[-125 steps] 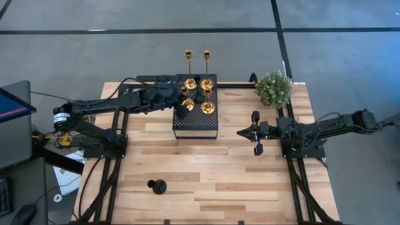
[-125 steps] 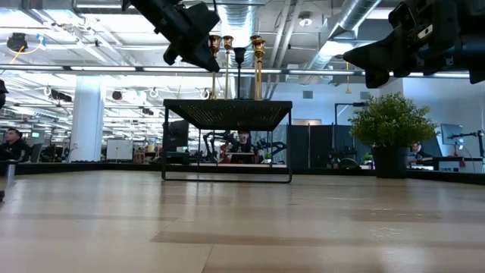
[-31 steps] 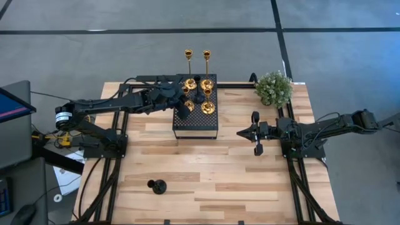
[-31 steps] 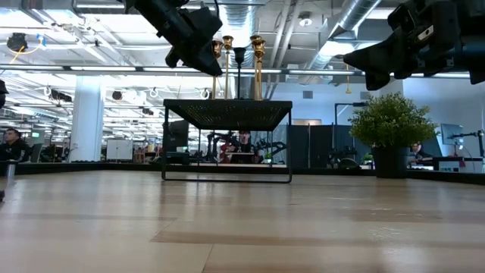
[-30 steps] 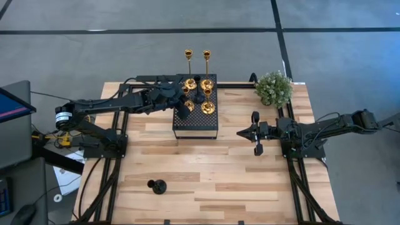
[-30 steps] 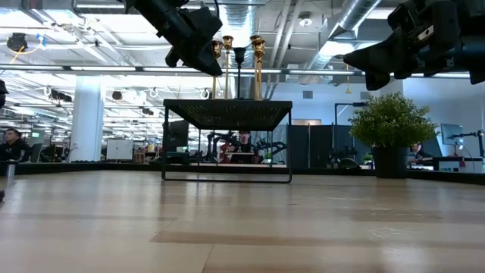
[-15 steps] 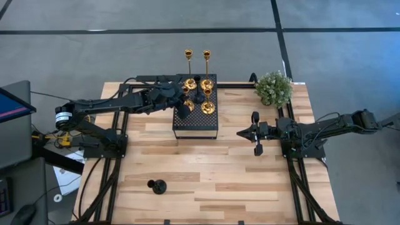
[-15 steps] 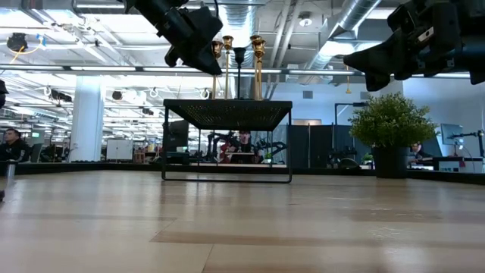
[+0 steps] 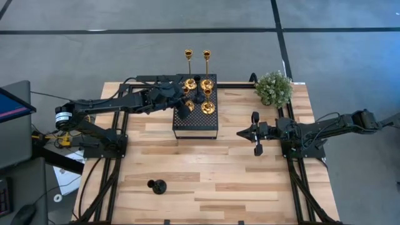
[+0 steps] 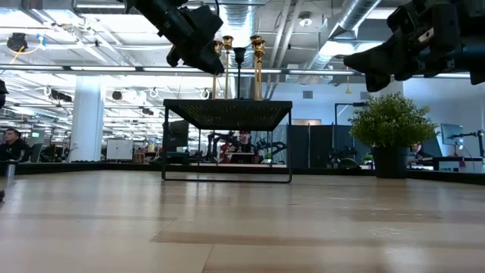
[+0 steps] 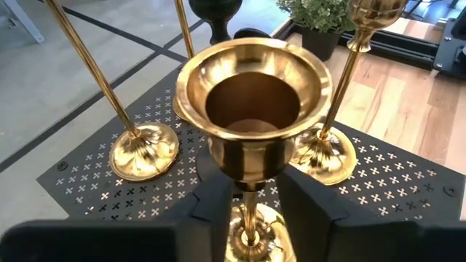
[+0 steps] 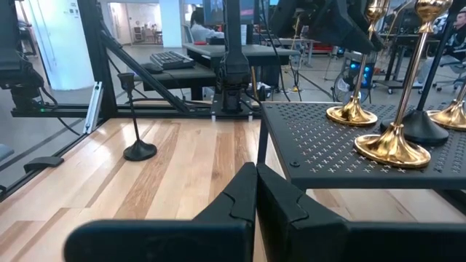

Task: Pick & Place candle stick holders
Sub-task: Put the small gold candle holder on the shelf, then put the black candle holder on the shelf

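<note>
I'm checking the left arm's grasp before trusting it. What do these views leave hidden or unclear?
- Left wrist view: the short shiny gold candlestick holder has its base cut off by the bottom edge, between the left end effector's fingers.
- High view: that end effector is too small to judge contact.
- Low view: the arm hides it.

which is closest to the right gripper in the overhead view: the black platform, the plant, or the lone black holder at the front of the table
From the right gripper:
1. Black platform, just toward the table's middle, nearest.
2. Plant, at the table's far edge on the right arm's side.
3. Lone black holder, near the front edge on the left arm's side, farthest.
</note>
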Controlling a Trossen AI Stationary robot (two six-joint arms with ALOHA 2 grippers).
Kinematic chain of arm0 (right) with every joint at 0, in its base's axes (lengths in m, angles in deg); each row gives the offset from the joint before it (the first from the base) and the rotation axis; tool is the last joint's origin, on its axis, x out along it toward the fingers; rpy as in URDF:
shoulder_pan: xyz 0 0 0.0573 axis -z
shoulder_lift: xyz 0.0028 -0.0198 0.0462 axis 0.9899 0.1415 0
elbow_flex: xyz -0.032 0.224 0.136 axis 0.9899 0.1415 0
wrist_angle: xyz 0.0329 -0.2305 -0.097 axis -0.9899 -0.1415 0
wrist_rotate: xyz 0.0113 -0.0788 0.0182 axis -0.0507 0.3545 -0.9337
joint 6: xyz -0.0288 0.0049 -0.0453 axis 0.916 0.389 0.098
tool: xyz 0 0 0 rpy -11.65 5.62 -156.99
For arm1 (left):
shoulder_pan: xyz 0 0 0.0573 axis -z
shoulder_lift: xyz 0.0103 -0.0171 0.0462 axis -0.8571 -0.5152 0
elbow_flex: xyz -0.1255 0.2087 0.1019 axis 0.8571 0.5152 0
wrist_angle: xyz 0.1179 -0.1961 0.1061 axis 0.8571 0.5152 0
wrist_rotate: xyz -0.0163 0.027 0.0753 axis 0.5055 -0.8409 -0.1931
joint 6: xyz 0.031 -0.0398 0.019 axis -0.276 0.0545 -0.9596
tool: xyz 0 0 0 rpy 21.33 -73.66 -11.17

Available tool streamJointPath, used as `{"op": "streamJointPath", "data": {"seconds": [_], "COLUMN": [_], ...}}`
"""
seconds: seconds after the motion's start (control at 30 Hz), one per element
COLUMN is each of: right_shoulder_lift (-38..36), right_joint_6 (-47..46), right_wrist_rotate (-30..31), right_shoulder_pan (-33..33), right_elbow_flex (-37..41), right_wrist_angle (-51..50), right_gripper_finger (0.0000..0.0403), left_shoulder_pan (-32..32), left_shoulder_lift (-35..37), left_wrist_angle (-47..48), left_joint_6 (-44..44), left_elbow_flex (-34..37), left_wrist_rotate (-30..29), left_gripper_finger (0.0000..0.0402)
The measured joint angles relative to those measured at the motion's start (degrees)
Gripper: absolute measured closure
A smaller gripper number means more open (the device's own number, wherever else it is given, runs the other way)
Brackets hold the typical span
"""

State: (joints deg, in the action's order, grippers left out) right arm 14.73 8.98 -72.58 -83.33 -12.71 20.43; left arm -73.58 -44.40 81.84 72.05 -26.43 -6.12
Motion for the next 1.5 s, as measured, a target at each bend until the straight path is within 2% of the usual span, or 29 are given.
{"op": "streamJointPath", "data": {"seconds": [0.27,0.5,0.8,0.9,1.0,1.2,1.4,1.5], "right_shoulder_lift": [0.0,0.0,0.0,0.0,0.0,0.0,0.0,0.0], "right_joint_6": [0.0,0.0,-0.2,-0.3,-0.3,-0.4,-0.4,-0.4], "right_wrist_rotate": [0.0,0.0,0.0,0.0,0.0,0.0,0.0,0.0], "right_shoulder_pan": [0.0,0.0,0.0,0.0,0.0,0.0,0.0,0.0], "right_elbow_flex": [0.0,0.0,0.0,0.0,0.0,0.0,0.0,0.0], "right_wrist_angle": [-0.3,-0.3,-0.3,-0.2,-0.2,0.0,0.5,0.6], "right_gripper_finger": [0.0403,0.0403,0.0403,0.0403,0.0403,0.0403,0.0403,0.0403], "left_shoulder_pan": [0.0,0.1,0.1,0.1,0.1,0.3,3.5,7.2], "left_shoulder_lift": [0.0,2.1,10.4,13.5,16.0,18.4,18.2,18.4], "left_wrist_angle": [0.5,2.0,12.4,16.1,18.4,20.5,29.2,29.4], "left_joint_6": [-0.5,-4.3,-0.7,1.8,2.4,2.9,2.4,2.4], "left_elbow_flex": [0.0,0.0,0.0,0.0,0.0,0.0,0.1,2.6], "left_wrist_rotate": [0.4,2.1,2.9,8.7,17.0,30.4,34.3,34.4], "left_gripper_finger": [0.02,0.0168,0.0174,0.018,0.0187,0.0203,0.0228,0.0246]}}
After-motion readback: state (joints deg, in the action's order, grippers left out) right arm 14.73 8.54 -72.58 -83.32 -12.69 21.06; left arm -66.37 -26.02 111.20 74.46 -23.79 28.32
